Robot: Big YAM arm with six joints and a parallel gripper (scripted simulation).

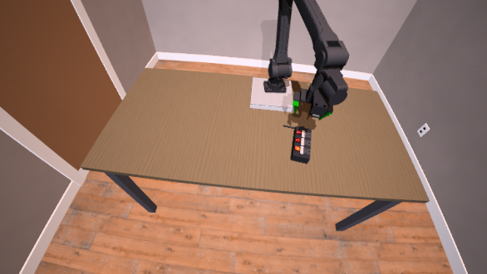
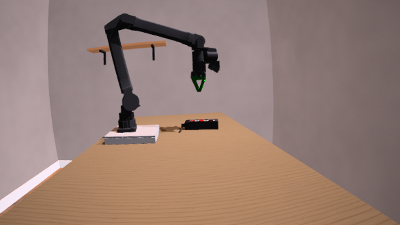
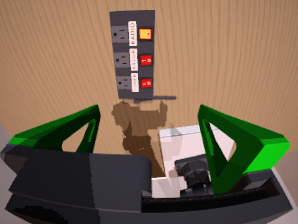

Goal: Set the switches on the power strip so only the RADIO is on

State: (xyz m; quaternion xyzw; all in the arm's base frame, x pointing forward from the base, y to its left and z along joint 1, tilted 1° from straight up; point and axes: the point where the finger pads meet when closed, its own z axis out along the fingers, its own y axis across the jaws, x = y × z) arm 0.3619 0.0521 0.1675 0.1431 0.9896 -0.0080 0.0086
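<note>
A black power strip (image 1: 302, 144) lies flat on the table, right way up, with three rocker switches beside white labels. In the wrist view the strip (image 3: 133, 54) shows one switch glowing bright orange (image 3: 145, 32) at the far end and two darker red ones (image 3: 145, 60) nearer me. The label by the orange switch reads RADIO. It also shows in the exterior view (image 2: 201, 124). My gripper (image 1: 312, 109) hangs high above the table, over the strip's near end, fingers wide open and empty; it also shows in the exterior view (image 2: 198, 83) and in the wrist view (image 3: 149, 143).
The arm's white base plate (image 1: 272, 96) sits on the table behind the strip. A short cable stub (image 1: 288, 126) leaves the strip's end toward the base. A wooden wall shelf (image 2: 126, 46) hangs behind the arm.
</note>
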